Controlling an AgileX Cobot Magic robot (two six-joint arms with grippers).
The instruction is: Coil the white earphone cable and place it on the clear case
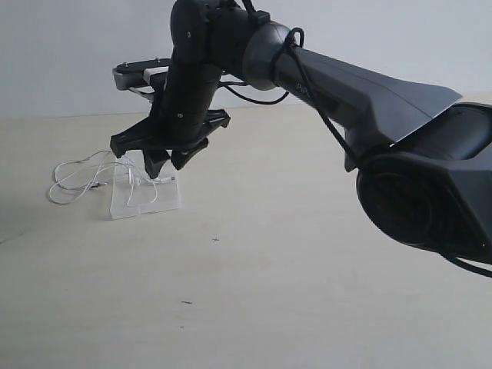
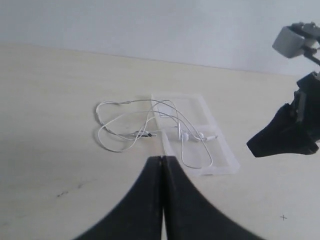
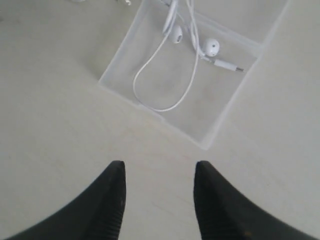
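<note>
White earphone cable [image 3: 212, 47] half on clear case [image 3: 220, 105], half off. Right gripper [image 3: 159, 172] jaws apart above; left gripper [image 2: 162, 159] jaws clenched, empty. Drag stray loops onto case w/ light pinch.

Right arm [image 1: 369, 92]: reaches in from the right and across the middle of the exterior view, with the thick forearm rising to a bent elbow joint.
Right wrist [image 1: 188, 84]: turned downward, carrying a grey camera block [image 1: 134, 75] on its far side.
Right hand [image 1: 169, 163]: black fingers spread apart with the tips pointing down, off the worktop [image 1: 307, 292], gripping nothing.
Left hand [image 2: 162, 160]: two black fingers pressed together tip to tip, with nothing between them, raised off the worktop.
</note>
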